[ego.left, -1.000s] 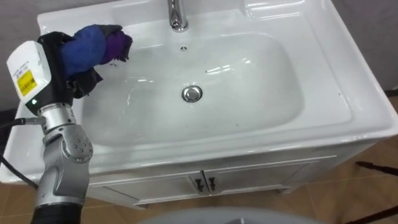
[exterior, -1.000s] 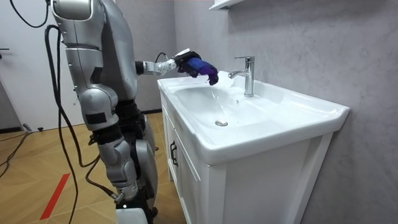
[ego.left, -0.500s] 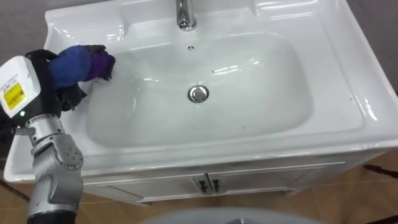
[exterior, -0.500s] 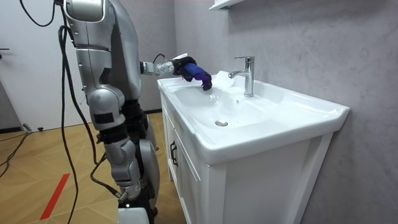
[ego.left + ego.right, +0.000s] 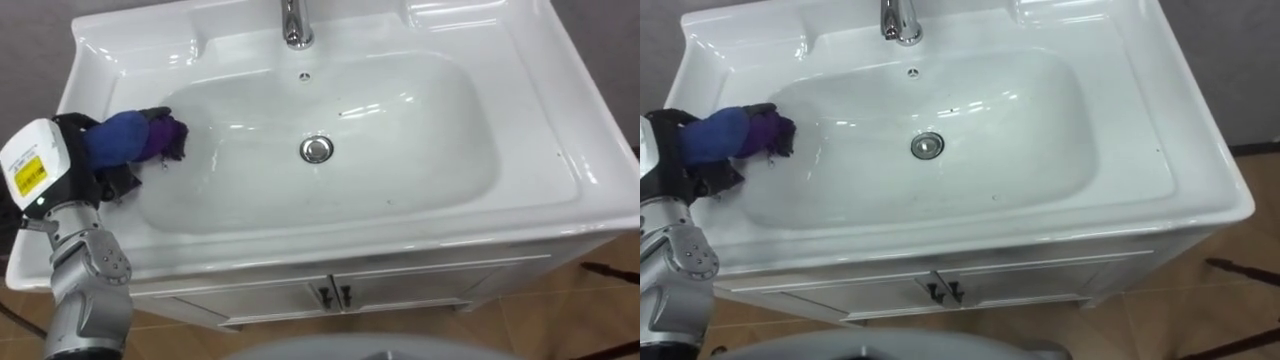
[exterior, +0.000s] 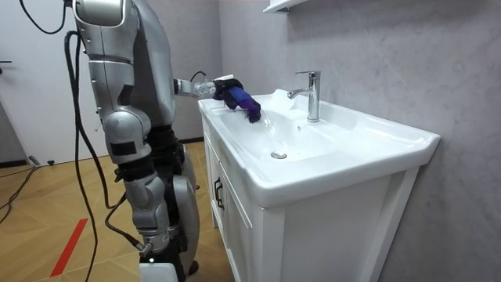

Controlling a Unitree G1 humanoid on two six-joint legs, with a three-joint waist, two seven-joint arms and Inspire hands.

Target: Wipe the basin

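The basin (image 5: 430, 185) is a white, glossy rectangular bowl set in a white tabletop, with the drain (image 5: 316, 149) at its middle. Straight behind the drain, a small overflow hole (image 5: 305, 76) sits in the bowl's back wall, and behind that the chrome faucet (image 5: 294, 25) stands on the back ledge. Well to the left of the drain, the blue and purple cloth (image 5: 130, 138) lies against the bowl's left slope, just below the rim. The left hand (image 5: 115, 182) has its dark fingers curled round the cloth and holds it bunched, with the purple end pointing toward the drain. Below the drain's side of the tabletop, the front of a white cabinet (image 5: 330, 295) shows two doors with dark handles.

In the room view the robot stands upright on a wooden floor (image 6: 47, 211) at the cabinet's front, with its left arm stretched over the rim. A grey textured wall (image 6: 391, 63) rises behind the faucet, and a red stripe (image 6: 69, 247) marks the floor.
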